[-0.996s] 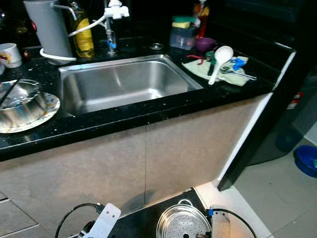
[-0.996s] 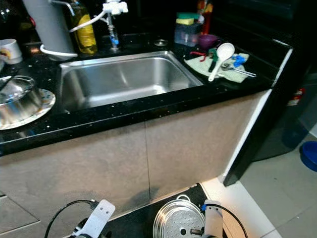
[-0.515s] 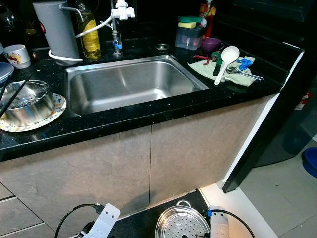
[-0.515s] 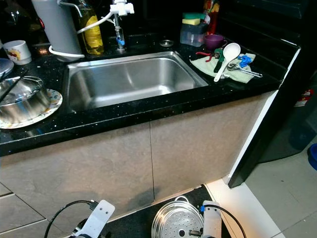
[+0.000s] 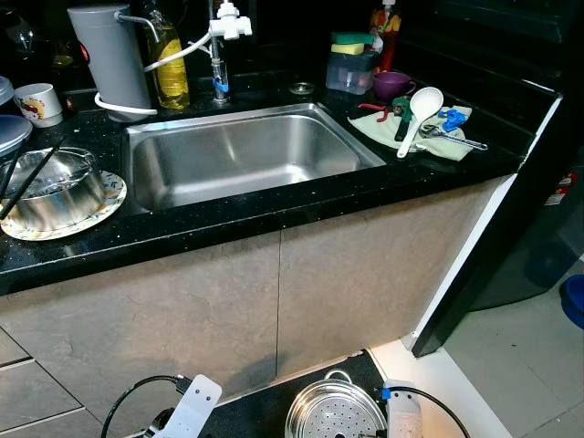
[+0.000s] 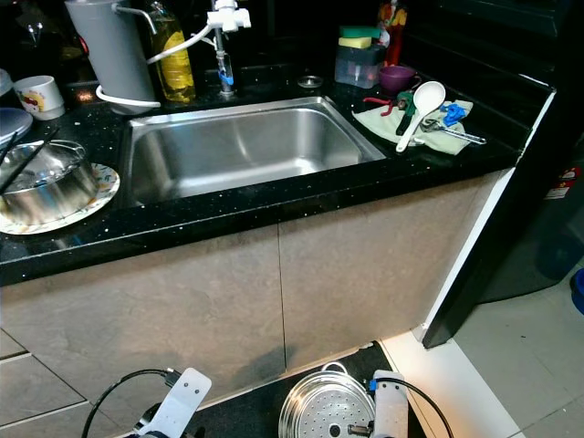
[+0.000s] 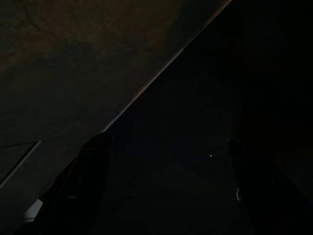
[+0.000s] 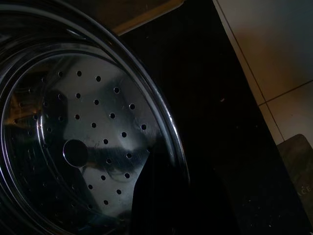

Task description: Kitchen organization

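Low in front of me my right gripper (image 6: 363,425) is shut on the rim of a round steel steamer tray (image 5: 333,415). The right wrist view shows the tray's perforated bottom (image 8: 73,137), with one black finger (image 8: 164,196) over the rim. My left arm (image 5: 193,404) hangs idle beside it. In the dark left wrist view the left gripper (image 7: 166,176) has its two fingers apart with nothing between them. Ahead is a black counter (image 5: 274,214) with a bare steel sink (image 5: 237,160).
Left of the sink a steel bowl (image 5: 50,187) with chopsticks sits on a plate, with a mug (image 5: 38,100) behind. A grey jug (image 5: 114,59), oil bottle (image 5: 169,59) and tap (image 5: 224,27) stand at the back. A white spoon (image 5: 418,114) lies on a cloth at the right.
The camera has shifted, so the counter and sink sit a little further right in the picture. The steamer tray stays held in the same place below.
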Controlling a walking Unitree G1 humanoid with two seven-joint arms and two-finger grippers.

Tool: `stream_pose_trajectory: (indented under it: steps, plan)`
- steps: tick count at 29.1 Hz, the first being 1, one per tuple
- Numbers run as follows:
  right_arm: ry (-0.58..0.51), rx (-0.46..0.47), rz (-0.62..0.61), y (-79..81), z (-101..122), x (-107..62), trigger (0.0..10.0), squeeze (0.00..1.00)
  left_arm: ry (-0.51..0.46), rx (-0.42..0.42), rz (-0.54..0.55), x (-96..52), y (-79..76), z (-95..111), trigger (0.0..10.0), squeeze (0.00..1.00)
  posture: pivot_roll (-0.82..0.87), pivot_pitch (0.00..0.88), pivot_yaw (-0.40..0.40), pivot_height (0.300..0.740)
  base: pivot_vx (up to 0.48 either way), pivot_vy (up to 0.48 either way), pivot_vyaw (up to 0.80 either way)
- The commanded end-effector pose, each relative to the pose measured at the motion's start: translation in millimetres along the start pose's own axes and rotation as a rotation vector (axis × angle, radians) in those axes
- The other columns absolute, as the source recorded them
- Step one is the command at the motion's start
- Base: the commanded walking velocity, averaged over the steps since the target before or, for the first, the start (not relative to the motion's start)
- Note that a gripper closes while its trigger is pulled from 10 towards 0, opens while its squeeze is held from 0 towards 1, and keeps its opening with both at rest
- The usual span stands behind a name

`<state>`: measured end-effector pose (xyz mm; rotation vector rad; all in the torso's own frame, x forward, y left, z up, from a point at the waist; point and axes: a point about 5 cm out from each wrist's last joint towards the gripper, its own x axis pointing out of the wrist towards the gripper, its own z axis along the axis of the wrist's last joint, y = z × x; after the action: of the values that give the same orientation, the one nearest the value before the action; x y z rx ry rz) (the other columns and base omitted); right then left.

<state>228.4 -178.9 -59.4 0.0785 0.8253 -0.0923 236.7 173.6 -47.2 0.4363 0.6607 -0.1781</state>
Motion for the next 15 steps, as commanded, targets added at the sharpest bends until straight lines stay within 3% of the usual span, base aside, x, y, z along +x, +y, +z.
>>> stream_pose_trajectory:
  steps: [1, 15]
  plan:
    - [0.043, -0.012, 0.005, -0.2, -12.5, -1.9, 10.0, 0.0, 0.031, -0.03, -0.001, -2.8, -3.4, -9.0, 10.0, 0.0, -0.06, 0.131, 0.001, 0.74, 0.0, 0.0, 0.0]
    - [0.034, -0.019, 0.024, 3.7, -11.1, -1.6, 10.0, 0.0, 0.04, -0.056, 0.015, -2.9, -3.7, -10.0, 10.0, 0.0, -0.07, 0.129, 0.0, 0.74, 0.0, 0.0, 0.0]
